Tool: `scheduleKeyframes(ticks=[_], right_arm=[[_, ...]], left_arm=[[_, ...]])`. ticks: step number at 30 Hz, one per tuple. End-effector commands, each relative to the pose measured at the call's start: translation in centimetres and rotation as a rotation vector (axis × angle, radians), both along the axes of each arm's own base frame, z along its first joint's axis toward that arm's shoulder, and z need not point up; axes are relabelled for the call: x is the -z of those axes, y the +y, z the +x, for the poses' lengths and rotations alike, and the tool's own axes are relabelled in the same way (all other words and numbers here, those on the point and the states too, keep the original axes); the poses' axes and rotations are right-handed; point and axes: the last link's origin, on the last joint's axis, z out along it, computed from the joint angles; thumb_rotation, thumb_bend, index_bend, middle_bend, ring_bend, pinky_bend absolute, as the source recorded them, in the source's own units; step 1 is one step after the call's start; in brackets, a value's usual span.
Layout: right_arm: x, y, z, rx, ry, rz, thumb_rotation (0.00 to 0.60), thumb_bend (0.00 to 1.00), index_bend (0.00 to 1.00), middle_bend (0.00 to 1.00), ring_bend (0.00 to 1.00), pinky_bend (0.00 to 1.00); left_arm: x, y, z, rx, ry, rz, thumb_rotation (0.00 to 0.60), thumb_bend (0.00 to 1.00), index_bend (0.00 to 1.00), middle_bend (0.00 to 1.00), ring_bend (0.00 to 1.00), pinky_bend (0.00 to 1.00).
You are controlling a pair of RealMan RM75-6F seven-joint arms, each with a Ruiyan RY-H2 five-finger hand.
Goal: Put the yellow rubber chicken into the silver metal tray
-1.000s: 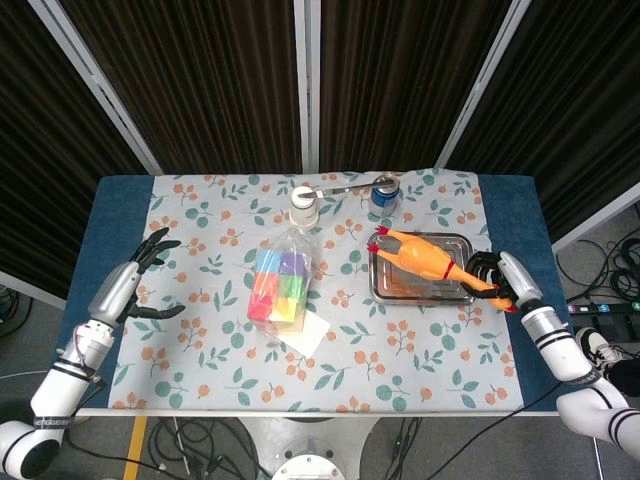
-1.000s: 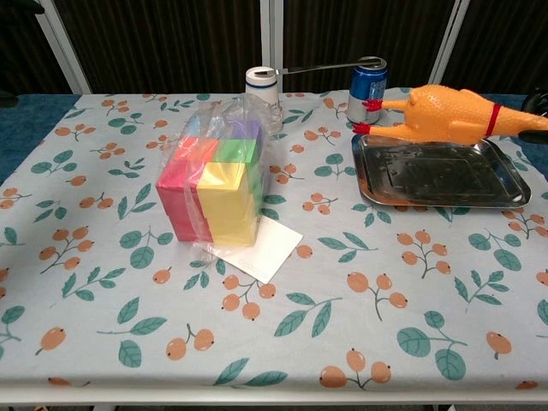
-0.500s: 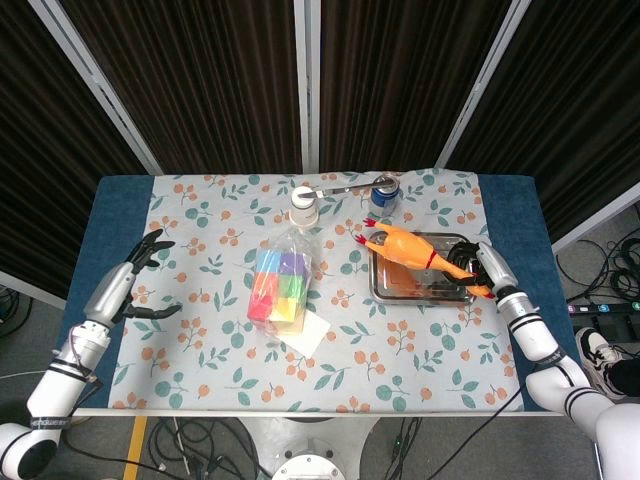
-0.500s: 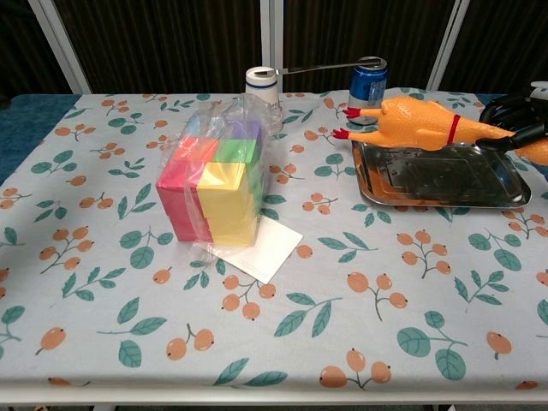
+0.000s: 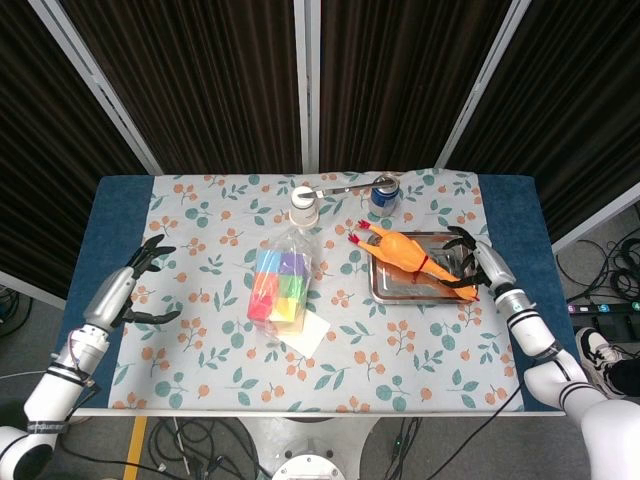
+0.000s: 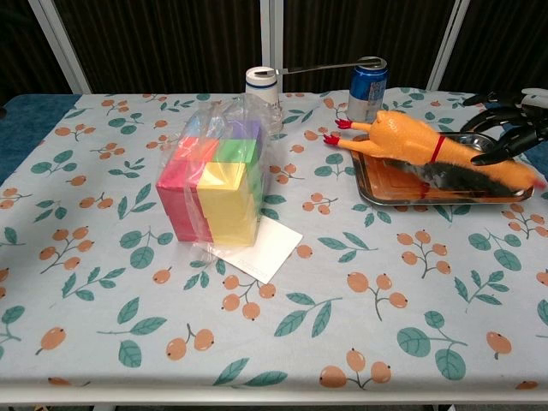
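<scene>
The yellow rubber chicken (image 5: 405, 255) (image 6: 411, 141) lies slantwise in the silver metal tray (image 5: 400, 292) (image 6: 385, 187) at the right of the table. Its red feet stick out over the tray's left rim and its neck points right. My right hand (image 5: 470, 262) (image 6: 507, 128) hovers at the tray's right end, just above the chicken's neck, with fingers spread and nothing held. My left hand (image 5: 128, 290) hangs over the table's left edge, far from the tray, its fingers apart and empty.
A stack of coloured blocks in a clear bag (image 5: 280, 288) (image 6: 218, 184) stands mid-table with a white card (image 5: 305, 333) (image 6: 257, 248) in front. A white jar (image 5: 303, 205) (image 6: 262, 86) and a blue can (image 5: 384, 193) (image 6: 368, 86) stand behind, bridged by a metal utensil.
My right hand carried the chicken leftward and down from above the tray into it, then spread its fingers off the neck. The left hand drifted slightly toward the table edge.
</scene>
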Motion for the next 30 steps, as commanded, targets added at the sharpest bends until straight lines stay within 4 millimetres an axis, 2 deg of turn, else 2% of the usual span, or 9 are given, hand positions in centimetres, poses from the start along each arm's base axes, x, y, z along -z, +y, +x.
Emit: scheduleKeyframes(ticks=[1,6,11,13,15,19,22,25,30], right_arm=[[-0.3,0.2,-0.1,-0.005,0.005,-0.003,0.600,0.00,0.00,0.11,0.05,0.20],[-1.3,0.4,-0.3,-0.040,0.051,-0.015,0.600,0.00,0.00,0.03,0.00,0.11],[-4.9,1.8,-0.6,-0.148,0.178,-0.087,0.600,0.00,0.00,0.05,0.00,0.10],[-6.9,3.2,-0.8,-0.211,0.306,-0.145,0.600,0.01,0.00,0.12,0.01,0.10],[-8.5,4.9,-0.9,-0.249,0.416,-0.198,0.600,0.08,0.02,0.19,0.08,0.14],[-11.5,9.9,-0.8,-0.227,0.523,-0.239,0.600,0.15,0.11,0.29,0.16,0.24],[-13.2,13.2,-0.6,-0.182,0.536,-0.247,0.600,0.15,0.12,0.27,0.16,0.25],[-14.1,16.2,-0.3,-0.150,0.541,-0.266,0.600,0.15,0.09,0.22,0.12,0.25],[-14.4,19.8,-0.1,-0.133,0.540,-0.311,0.600,0.15,0.02,0.16,0.04,0.21]], left_arm=[[0.0,0.0,0.0,0.002,-0.003,0.000,0.600,0.14,0.20,0.05,0.05,0.26],[-0.3,0.1,-0.1,-0.001,-0.006,0.011,0.600,0.14,0.20,0.05,0.05,0.26],[-1.1,0.3,-1.3,-0.015,0.083,0.055,0.600,0.14,0.20,0.05,0.05,0.26],[-1.5,0.3,-2.2,-0.029,0.154,0.083,0.600,0.14,0.20,0.05,0.05,0.26],[-1.9,0.2,-3.1,-0.046,0.218,0.106,0.600,0.14,0.20,0.05,0.05,0.26],[-3.0,-0.5,-5.3,-0.094,0.361,0.175,0.600,0.14,0.21,0.07,0.05,0.26],[-3.6,-1.6,-6.9,-0.139,0.475,0.244,0.600,0.14,0.21,0.07,0.05,0.26],[-3.8,-3.2,-8.1,-0.181,0.571,0.301,0.600,0.14,0.20,0.07,0.05,0.25],[-3.7,-6.1,-9.1,-0.223,0.631,0.360,0.600,0.14,0.21,0.07,0.05,0.25]])
